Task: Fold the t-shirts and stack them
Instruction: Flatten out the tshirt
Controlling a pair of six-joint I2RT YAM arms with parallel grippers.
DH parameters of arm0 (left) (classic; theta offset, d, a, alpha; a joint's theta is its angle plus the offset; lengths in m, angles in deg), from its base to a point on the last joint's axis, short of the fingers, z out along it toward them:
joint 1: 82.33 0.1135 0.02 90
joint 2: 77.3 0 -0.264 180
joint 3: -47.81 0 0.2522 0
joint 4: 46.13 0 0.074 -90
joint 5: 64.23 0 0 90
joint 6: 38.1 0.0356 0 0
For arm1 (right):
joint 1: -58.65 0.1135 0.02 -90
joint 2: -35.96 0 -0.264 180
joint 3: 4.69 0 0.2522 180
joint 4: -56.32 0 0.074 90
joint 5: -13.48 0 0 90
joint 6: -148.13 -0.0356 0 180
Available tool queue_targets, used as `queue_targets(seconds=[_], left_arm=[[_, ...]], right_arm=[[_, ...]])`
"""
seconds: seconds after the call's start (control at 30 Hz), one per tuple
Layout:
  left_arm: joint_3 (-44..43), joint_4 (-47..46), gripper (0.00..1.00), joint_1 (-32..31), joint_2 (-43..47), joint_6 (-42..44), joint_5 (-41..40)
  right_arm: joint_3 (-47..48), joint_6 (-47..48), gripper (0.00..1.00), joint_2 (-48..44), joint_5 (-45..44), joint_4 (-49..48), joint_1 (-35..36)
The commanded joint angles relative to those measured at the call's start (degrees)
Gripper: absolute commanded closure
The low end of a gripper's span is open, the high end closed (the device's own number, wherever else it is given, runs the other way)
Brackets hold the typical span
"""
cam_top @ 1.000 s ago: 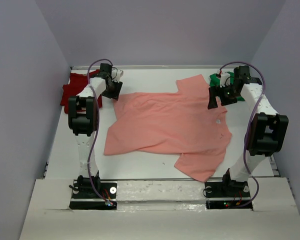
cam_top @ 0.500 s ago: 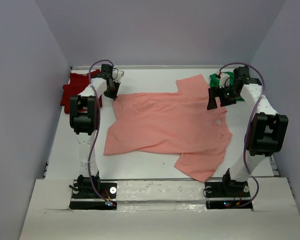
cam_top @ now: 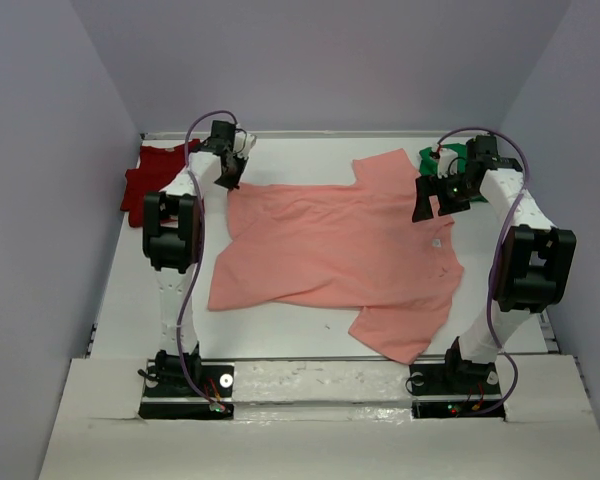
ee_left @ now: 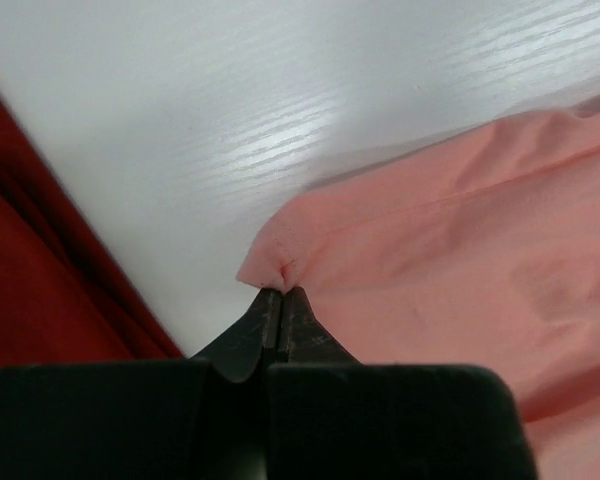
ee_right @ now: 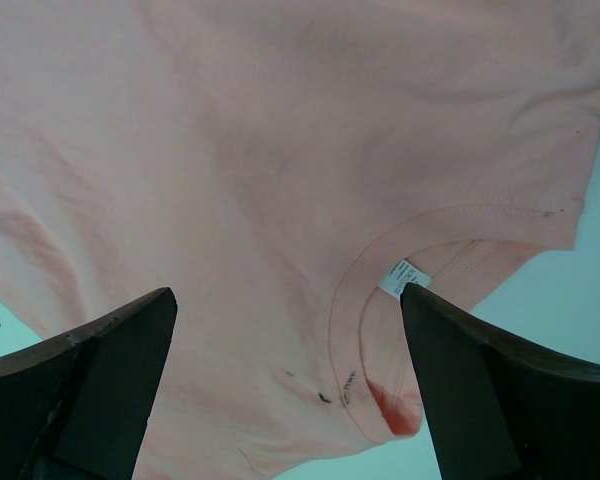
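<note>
T-shirt point(cam_top: 340, 245), salmon-pink, lies spread mid-frame on the tabletop point(cam_top: 300, 160); left claw point(ee_left: 281, 300) pinches its upper-left corner point(ee_left: 265, 268), right claw point(ee_right: 285, 300) hangs wide open over its collar point(ee_right: 352, 290).

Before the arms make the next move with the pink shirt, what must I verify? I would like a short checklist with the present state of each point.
1. Left gripper shut on a corner of the salmon-pink shirt: ok.
2. Only one cloth layer pinched: cannot tell.
3. Right gripper holding the shirt: not ok, it is open above it, near the collar.
4. Dark red shirt apart from the pinched corner: ok.
5. Green shirt apart from the salmon-pink shirt: cannot tell, the right arm hides the border.
</note>
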Motion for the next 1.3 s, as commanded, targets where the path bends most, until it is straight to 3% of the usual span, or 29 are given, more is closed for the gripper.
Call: queue_targets(seconds=[0.0,0.1,0.27,0.4,0.67,0.83,1.03,1.27], left_arm=[[-4.28,-1.28,1.0,-2.91,10.62,2.98,-7.3],[-2.53,-6.73,1.0,-4.4,16.15,3.86,-11.52],[-9.54,-4.02,1.0,-5.9,17.92,4.12,-15.74],[-9.3,-7.6,1.0,-6.34,21.78,5.09,-17.95],[-10.01,-3.66,1.0,-8.45,21.69,6.16,-24.54],[-6.74,-6.93,1.0,-9.42,22.85,7.99,-25.76],[-6.14,-3.39,1.0,-10.03,20.47,6.41,-25.86],[-2.88,-4.89,1.0,-11.0,21.09,6.68,-26.74]], right_arm=[[-0.27,0.56,0.0,-1.56,1.24,-0.42,-0.24],[-0.36,0.65,0.0,-2.26,1.23,-0.34,-0.24],[-0.53,0.65,0.0,-3.05,1.41,-0.34,-0.24],[-1.58,0.74,0.0,-4.02,1.67,-0.6,-0.24],[-2.9,0.91,0.0,-5.96,1.76,-0.86,-0.24],[-3.26,0.92,0.0,-5.69,2.54,-0.86,-0.24],[-2.73,0.13,0.0,-0.7,5.19,-1.39,-0.24],[10.26,-1.19,0.01,13.27,6.6,-3.59,-0.24]])
